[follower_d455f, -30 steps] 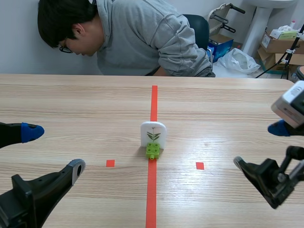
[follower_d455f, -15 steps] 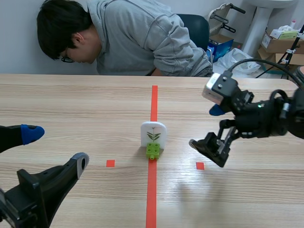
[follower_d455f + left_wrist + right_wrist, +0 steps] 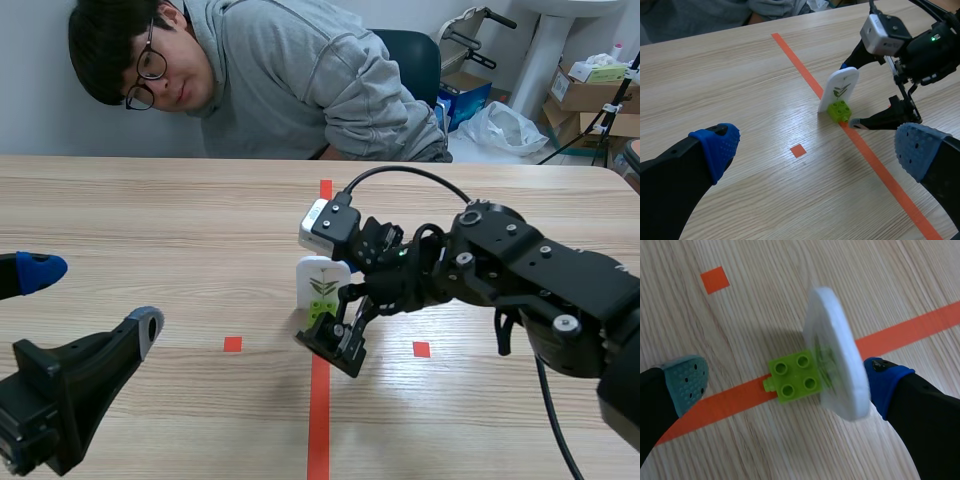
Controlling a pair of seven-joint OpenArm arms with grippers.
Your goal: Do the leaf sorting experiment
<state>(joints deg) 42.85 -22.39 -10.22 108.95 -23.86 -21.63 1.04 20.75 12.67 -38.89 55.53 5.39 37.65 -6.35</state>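
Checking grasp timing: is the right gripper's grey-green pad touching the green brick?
Apart. The right wrist view shows a clear gap between the grey-green pad and the green brick.

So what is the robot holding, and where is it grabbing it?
Nothing yet. The right tool is open around the white leaf card; the left tool is open and empty.

No legible txt anywhere.
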